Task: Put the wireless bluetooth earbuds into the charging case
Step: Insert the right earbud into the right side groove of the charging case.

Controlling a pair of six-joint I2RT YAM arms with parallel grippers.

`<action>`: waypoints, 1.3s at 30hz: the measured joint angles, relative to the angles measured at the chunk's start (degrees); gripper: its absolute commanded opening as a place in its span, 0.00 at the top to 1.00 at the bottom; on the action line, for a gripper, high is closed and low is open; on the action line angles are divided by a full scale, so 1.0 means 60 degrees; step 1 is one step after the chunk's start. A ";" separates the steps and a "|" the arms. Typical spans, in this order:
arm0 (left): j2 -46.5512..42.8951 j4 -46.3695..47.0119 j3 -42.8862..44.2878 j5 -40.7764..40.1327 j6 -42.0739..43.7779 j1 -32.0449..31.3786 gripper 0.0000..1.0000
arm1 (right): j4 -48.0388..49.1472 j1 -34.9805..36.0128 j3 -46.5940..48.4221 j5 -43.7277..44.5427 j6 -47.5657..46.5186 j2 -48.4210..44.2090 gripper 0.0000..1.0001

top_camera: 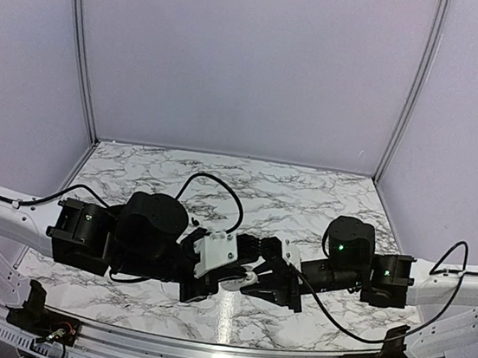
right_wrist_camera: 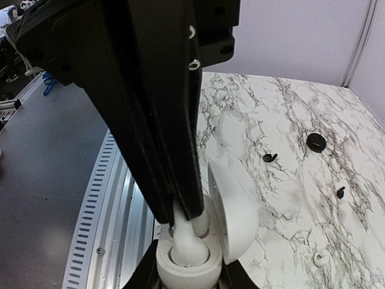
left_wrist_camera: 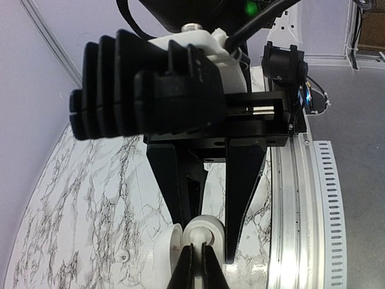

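The white charging case (right_wrist_camera: 186,271) is held off the table between my right gripper's (right_wrist_camera: 189,278) jaws, its lid (right_wrist_camera: 234,205) hinged open. My left gripper (left_wrist_camera: 198,268) is shut on the stem of a white earbud (right_wrist_camera: 183,232). That earbud's bulb rests in the near socket of the case. The far socket is empty, partly hidden by the left fingers (right_wrist_camera: 162,150). In the left wrist view the right fingers (left_wrist_camera: 243,180) flank the case (left_wrist_camera: 207,226). From above, both grippers meet over the case (top_camera: 242,278) near the front edge.
Two small black earbuds (right_wrist_camera: 270,158) (right_wrist_camera: 340,192) and a black round piece (right_wrist_camera: 316,141) lie on the marble table (right_wrist_camera: 289,114). A loose white earbud (right_wrist_camera: 322,257) lies near them, also seen on the marble (left_wrist_camera: 123,256). A metal rail (left_wrist_camera: 301,229) runs along the front edge.
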 measured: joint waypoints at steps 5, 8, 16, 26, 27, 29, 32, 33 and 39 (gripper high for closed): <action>0.0025 -0.0007 0.0000 0.0076 -0.0015 0.0000 1.00 | -0.0029 0.0004 0.0000 0.0004 0.0000 0.0000 1.00; 0.0044 0.0000 0.0004 0.0073 -0.0040 0.0000 1.00 | -0.0033 0.0000 0.0000 0.0000 0.0000 -0.0011 1.00; 0.0240 -0.0109 0.0164 -0.0011 -0.0211 -0.0015 1.00 | -0.0168 0.0000 0.0000 -0.0004 0.0000 -0.0026 1.00; 0.0415 0.0036 0.0255 0.0011 -0.0357 -0.0033 1.00 | -0.0219 0.0000 -0.0073 0.0011 0.0000 -0.0306 1.00; 0.0415 0.0047 0.0270 0.0011 -0.0364 -0.0033 1.00 | -0.0222 0.0000 -0.0080 0.0011 0.0000 -0.0346 1.00; 0.0415 0.0066 0.0288 0.0007 -0.0386 -0.0033 0.98 | -0.0222 0.0000 -0.0084 0.0011 0.0000 -0.0401 1.00; 0.0415 0.0087 0.0288 0.0004 -0.0397 -0.0033 0.92 | -0.0222 0.0000 -0.0098 0.0025 0.0000 -0.0426 1.00; 0.0412 0.0084 0.0288 0.0000 -0.0408 -0.0033 0.90 | -0.0222 0.0000 -0.0102 0.0029 0.0000 -0.0426 1.00; 0.0291 0.0007 0.0288 -0.0004 -0.0353 -0.0033 0.77 | -0.0036 0.0000 -0.0106 0.0025 0.0007 -0.0430 1.00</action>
